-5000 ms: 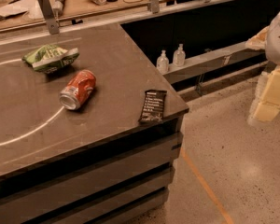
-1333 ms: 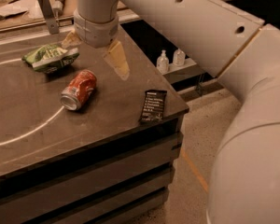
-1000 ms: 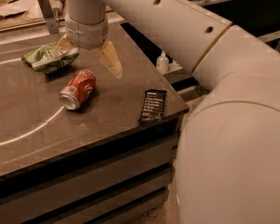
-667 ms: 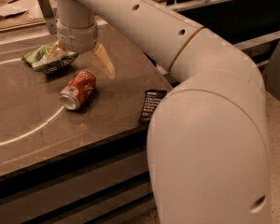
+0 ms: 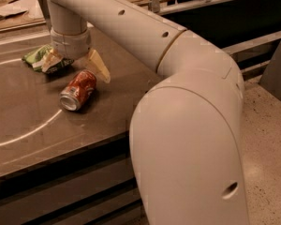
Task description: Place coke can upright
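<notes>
The coke can [image 5: 78, 90], red-orange with a silver rim, lies on its side on the dark table [image 5: 28, 125], its silver end pointing to the front left. My gripper [image 5: 75, 63] hangs just behind and above the can, open and empty. One cream finger [image 5: 99, 66] is to the right of the can's far end, the other [image 5: 50, 60] is over the snack bag. My big white arm fills the right half of the view and hides the table's right corner.
A green-and-white snack bag [image 5: 37, 55] lies just behind and left of the can, partly under my finger. A white curved line [image 5: 23, 135] is marked on the table. A counter with clutter [image 5: 14, 11] stands behind. Speckled floor [image 5: 267, 125] is at right.
My arm swung in from the right over the table and moved left and down. The gripper now sits just behind the can. The can and bag have not moved.
</notes>
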### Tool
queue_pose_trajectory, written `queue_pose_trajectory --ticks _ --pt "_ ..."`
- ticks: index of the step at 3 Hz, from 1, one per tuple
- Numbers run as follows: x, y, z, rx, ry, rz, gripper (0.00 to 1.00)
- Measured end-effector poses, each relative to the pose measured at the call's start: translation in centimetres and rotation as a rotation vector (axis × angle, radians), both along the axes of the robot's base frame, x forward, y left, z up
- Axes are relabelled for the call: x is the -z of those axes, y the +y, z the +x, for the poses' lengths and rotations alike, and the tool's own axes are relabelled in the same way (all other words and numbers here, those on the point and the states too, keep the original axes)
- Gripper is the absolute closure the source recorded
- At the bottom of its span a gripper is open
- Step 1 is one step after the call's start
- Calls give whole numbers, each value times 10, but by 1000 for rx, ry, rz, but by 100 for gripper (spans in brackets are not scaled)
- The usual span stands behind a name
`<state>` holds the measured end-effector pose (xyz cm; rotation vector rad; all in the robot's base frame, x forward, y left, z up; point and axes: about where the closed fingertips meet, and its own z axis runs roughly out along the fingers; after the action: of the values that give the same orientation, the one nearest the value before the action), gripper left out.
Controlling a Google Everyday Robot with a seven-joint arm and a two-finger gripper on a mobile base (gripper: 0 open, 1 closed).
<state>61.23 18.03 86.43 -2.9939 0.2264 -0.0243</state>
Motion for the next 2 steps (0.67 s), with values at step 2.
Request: queue_pose_trajectory --ticks 2 --pt "18 -4 -8 37 22 -46 15"
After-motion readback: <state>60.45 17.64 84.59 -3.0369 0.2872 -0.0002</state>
